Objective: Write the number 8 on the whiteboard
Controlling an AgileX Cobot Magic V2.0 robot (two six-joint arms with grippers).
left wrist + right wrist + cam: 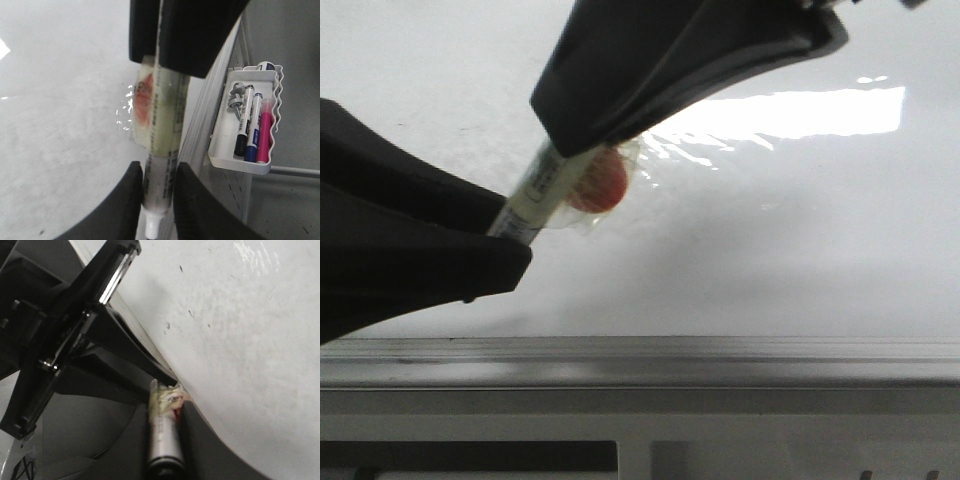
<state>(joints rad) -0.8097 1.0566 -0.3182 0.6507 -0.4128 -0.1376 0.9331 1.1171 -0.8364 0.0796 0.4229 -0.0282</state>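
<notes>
The left black gripper (515, 240) and right black gripper (555, 150) both clamp one pale cylindrical marker (542, 190) above the glossy whiteboard (800, 230), bare of any 8; uneven pulling could twist it loose.

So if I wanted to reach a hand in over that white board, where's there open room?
The whiteboard lies bare to the right of the marker, from the bright glare down to the grey frame. It is crowded at the left, where both grippers' fingers close on the marker. The small tray beside the frame holds a few pens.
</notes>
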